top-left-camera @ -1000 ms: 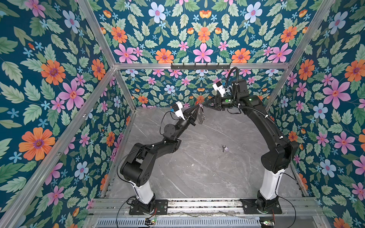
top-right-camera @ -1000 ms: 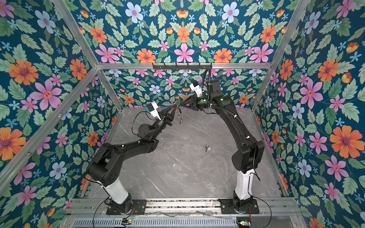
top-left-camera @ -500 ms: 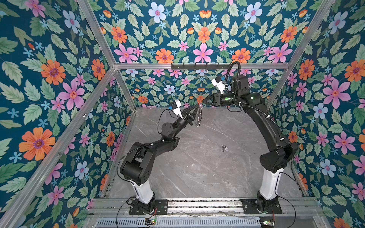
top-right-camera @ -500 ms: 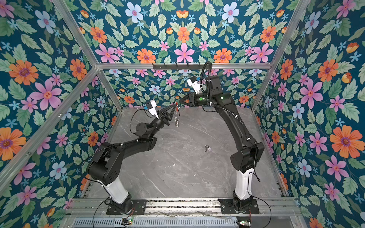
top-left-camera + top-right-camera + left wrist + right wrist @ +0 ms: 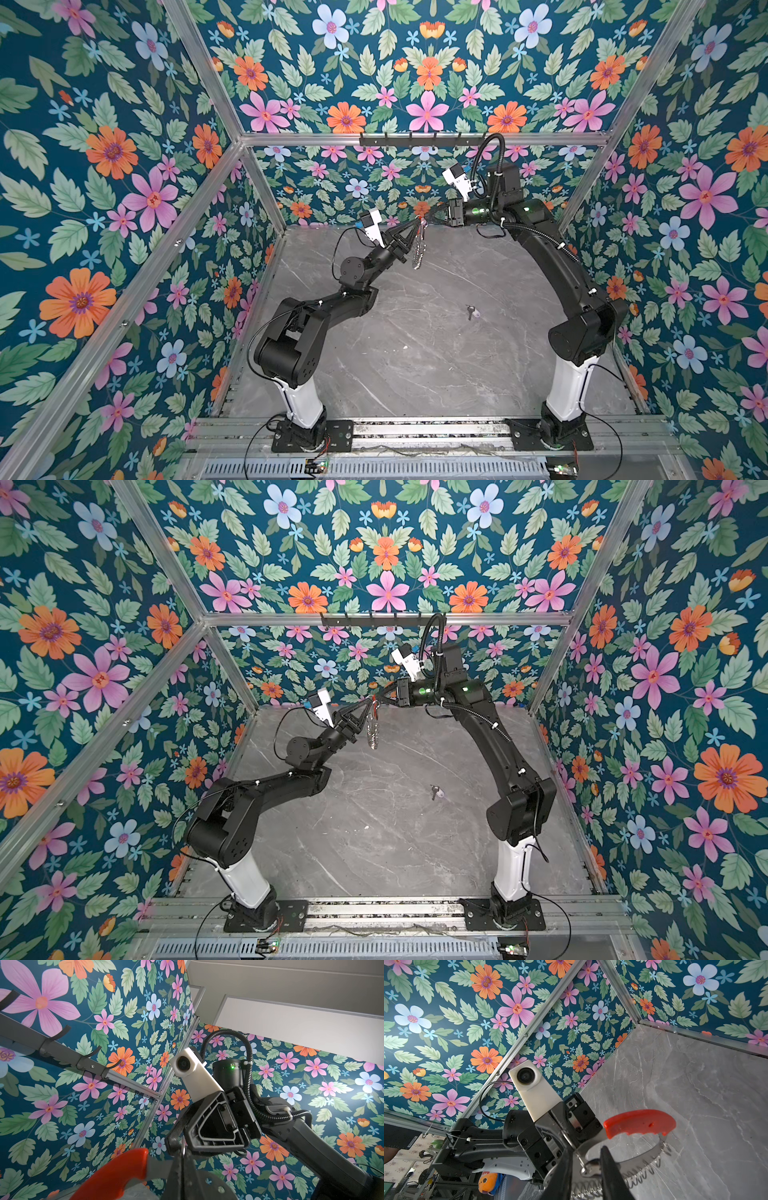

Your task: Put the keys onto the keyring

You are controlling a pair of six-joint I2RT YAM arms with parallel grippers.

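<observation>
Keyring [image 5: 419,249] first: it hangs in mid-air above the back edge of the worktop [image 5: 415,365], long axis near upright, with its red plastic section [image 5: 639,1124] at the top and the small silver rings [image 5: 643,1169] dangling toward the marble. I'd judge it light, stiff and slick, with rings that slide and swing, so the red part looks the surest hold. Just beside that red part the left gripper [image 5: 417,227] is clenched on the loop. The right gripper [image 5: 586,1167] has its jaws close either side of the metal clasp end, though I cannot tell whether they pinch it. Right of the worktop's middle the key [image 5: 472,311] lies flat, well apart from both claws. It is tiny, thin and probably awkward to lift, best pinched by its dark head. Which way its blade points is too small to read.
</observation>
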